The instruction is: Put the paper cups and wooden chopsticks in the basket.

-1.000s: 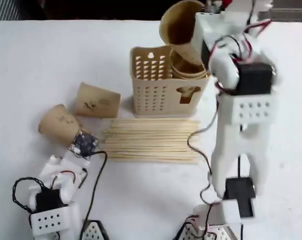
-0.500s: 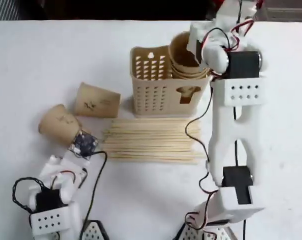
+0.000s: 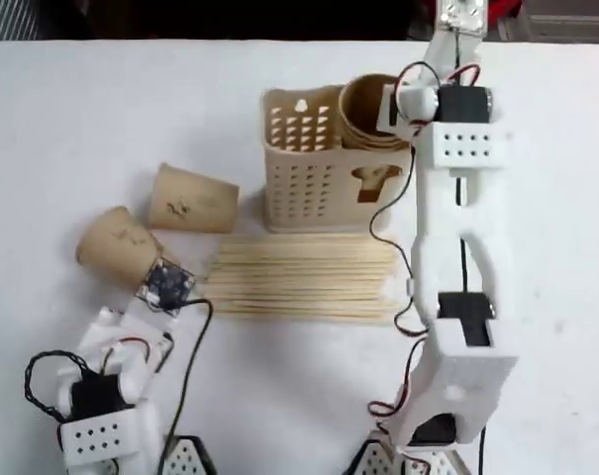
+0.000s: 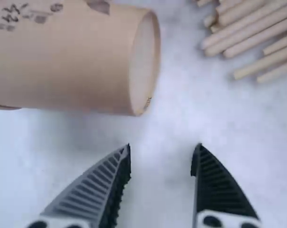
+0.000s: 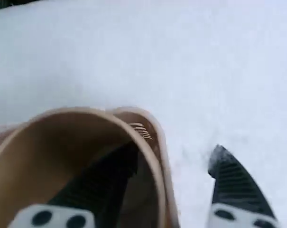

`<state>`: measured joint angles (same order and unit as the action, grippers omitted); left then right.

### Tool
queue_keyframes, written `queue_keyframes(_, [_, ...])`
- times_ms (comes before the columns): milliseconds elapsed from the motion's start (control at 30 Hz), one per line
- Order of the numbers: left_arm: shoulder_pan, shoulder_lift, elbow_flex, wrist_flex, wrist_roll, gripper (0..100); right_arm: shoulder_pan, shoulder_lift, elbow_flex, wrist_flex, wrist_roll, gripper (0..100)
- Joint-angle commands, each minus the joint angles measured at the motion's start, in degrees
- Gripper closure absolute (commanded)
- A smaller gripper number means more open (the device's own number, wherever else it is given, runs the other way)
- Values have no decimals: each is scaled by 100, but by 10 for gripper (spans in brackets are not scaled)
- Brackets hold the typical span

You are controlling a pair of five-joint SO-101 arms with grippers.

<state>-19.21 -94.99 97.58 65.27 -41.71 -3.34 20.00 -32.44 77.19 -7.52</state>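
**Clearing the basket without dragging the cup back out**

Closest to me, my left gripper (image 4: 160, 183) sits low over the table (image 3: 101, 99) with its fingers spread wide and nothing between them. It is just short of the base of the nearer cup (image 3: 119, 242), which lies on its side. A second cup (image 3: 192, 200) lies tipped over just beyond it. The chopsticks (image 3: 299, 277) lie in a flat row between those cups and my right arm, right in front of the basket (image 3: 309, 183).

Farther out, the stacked cups (image 3: 373, 114) sit in the basket's right-hand side. My right gripper (image 5: 174, 154) hangs over them with its fingers apart: one finger is down inside the top cup, the other outside its wall with a clear gap. It isn't pinching anything.

I judge the step in hand to be getting that gripper clear.

- I'd keep the fingers as wide as they are.
- I'd lift straight up until the inner finger is above the rim, and only then swing away.
- Any sideways pull first could hook the rim, lift the cup out or tip the light basket.

Two cups and all the chopsticks are left to load.
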Motion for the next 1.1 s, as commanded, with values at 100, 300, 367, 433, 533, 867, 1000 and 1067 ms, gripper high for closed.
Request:
queue_keyframes(100, [-40,13,-18,44,-62,789,136,400,-35,13,18,751])
queue_keyframes(300, [-40,13,-18,0,-62,789,101,-163,-26,110,18,751])
queue_keyframes(367, [-40,13,-35,-105,-62,789,92,-532,-26,145,18,752])
queue_keyframes(433, [-40,13,-44,-255,-62,789,92,-945,-26,242,18,752])
queue_keyframes(533, [-57,13,-352,-316,-9,788,92,-1499,-26,541,18,759])
queue_keyframes(867, [-479,330,-3745,1266,0,786,145,-2651,26,1780,1213,974])
queue_keyframes(1000, [-602,1736,-5090,1407,264,786,321,-3090,290,2114,1301,981])
queue_keyframes(1067, [-796,2712,-5793,1389,369,785,453,-3442,862,2018,1477,981])
